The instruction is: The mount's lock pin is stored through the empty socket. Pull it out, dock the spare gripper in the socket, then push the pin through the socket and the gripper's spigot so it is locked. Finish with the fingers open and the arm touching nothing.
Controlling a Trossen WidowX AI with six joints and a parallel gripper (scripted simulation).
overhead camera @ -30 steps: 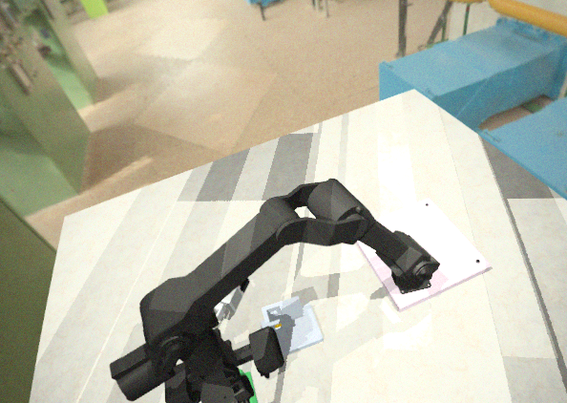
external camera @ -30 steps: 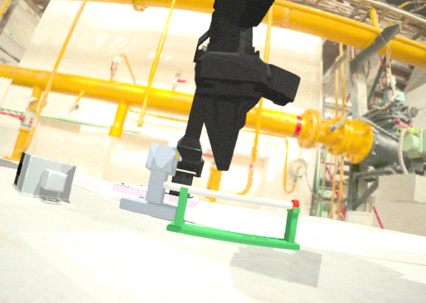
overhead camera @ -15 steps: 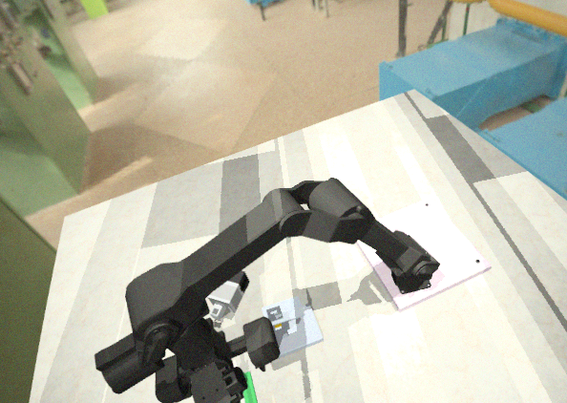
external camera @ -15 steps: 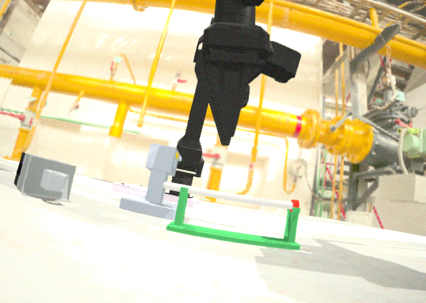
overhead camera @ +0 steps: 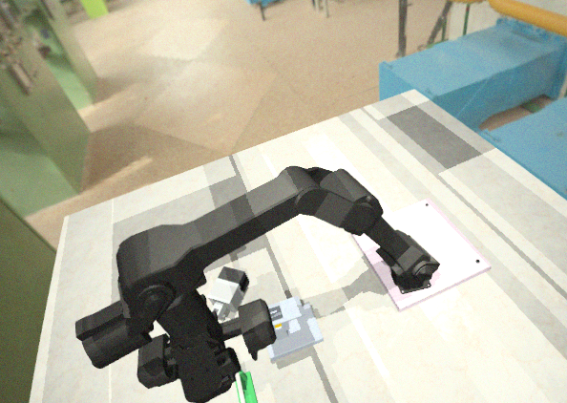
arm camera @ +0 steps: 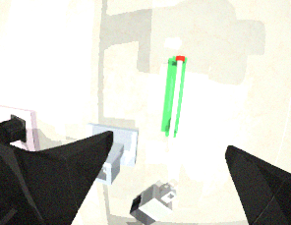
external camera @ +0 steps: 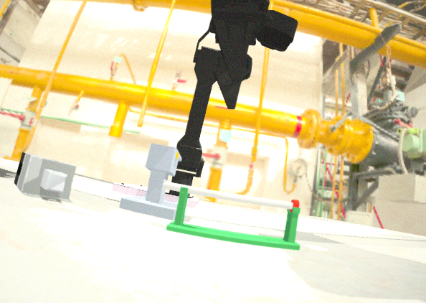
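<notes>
The white lock pin [external camera: 237, 196] [arm camera: 178, 89] with a red head lies along the top of a green rack [external camera: 229, 237] [arm camera: 168, 101] [overhead camera: 246, 388], clear of the socket. The pale blue mount [external camera: 158, 159] [overhead camera: 298, 326] [arm camera: 129, 137] stands beside the rack, its socket block on a post with a yellow mark. The spare gripper [overhead camera: 226, 289] [external camera: 32, 173] [arm camera: 153, 207], a grey-white block with a dark end and a spigot, lies on the table near the mount. My gripper [external camera: 232, 108] [arm camera: 170, 144] is open and empty, high above the rack; the top view hides its fingertips.
A pale pink plate [overhead camera: 449, 240] [arm camera: 30, 124] lies beyond the mount, and my arm's base [overhead camera: 415, 283] [arm camera: 17, 130] stands on it. The arm [overhead camera: 248, 208] arches from there over the table. The table's far edge shows in the top view.
</notes>
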